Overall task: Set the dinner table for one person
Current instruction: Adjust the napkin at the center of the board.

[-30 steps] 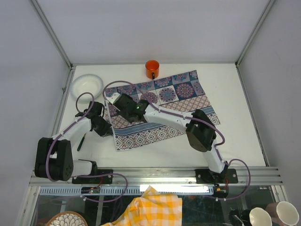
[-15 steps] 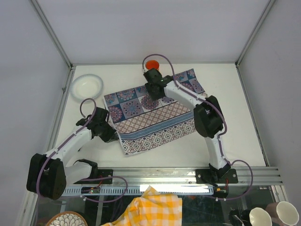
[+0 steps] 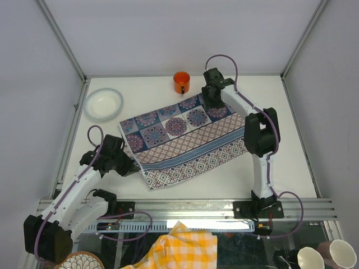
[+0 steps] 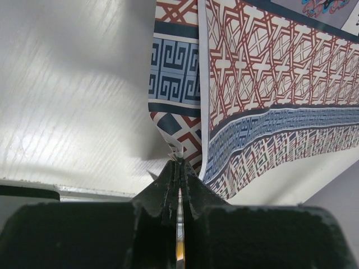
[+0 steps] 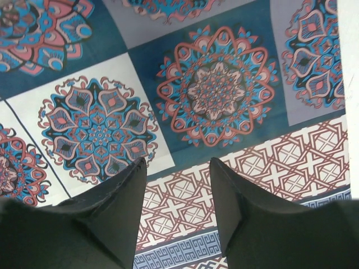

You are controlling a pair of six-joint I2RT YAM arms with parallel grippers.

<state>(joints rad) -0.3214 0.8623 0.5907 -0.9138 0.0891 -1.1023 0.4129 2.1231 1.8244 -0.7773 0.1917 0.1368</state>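
Pinches the cloth (image 3: pixel 185 137) corner in the clamped left tool (image 4: pixel 178 163), hangs the right tool (image 5: pixel 178 165) parted and empty above it, risks rucking it askew on any one-sided pull

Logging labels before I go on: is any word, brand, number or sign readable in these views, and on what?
None can be read in any view.
The patterned cloth carries only tile and mandala print, no letters.
The orange mug, the white bowl and the dinner table show no markings.
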